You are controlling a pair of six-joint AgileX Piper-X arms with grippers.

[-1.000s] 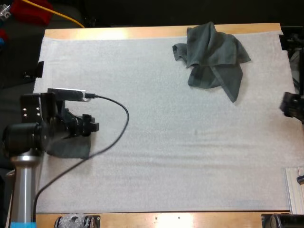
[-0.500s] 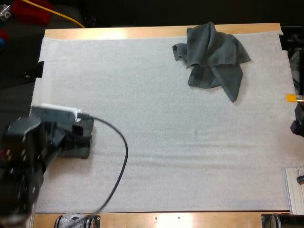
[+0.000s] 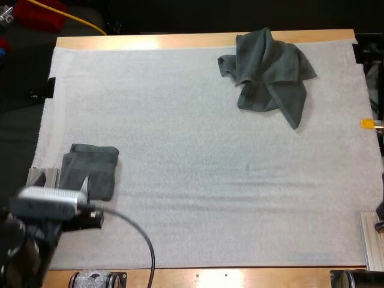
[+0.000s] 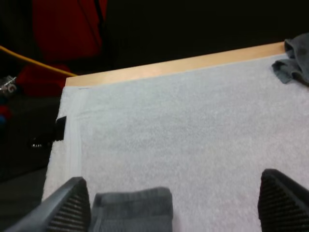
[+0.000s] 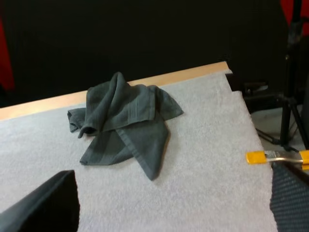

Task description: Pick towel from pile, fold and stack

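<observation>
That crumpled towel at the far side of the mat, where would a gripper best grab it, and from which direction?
Probably the raised ridge at the far end of the crumpled towel, where cloth bunches up off the mat. Come down from above with the right gripper, open and nearer, closing across that ridge. The flat corners offer little to pinch.

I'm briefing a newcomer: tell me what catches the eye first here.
The crumpled towel stands out first, dark against the white mat, at its far right. Next comes the folded towel, lying flat near the mat's left edge, with the left gripper open well above the table.
</observation>
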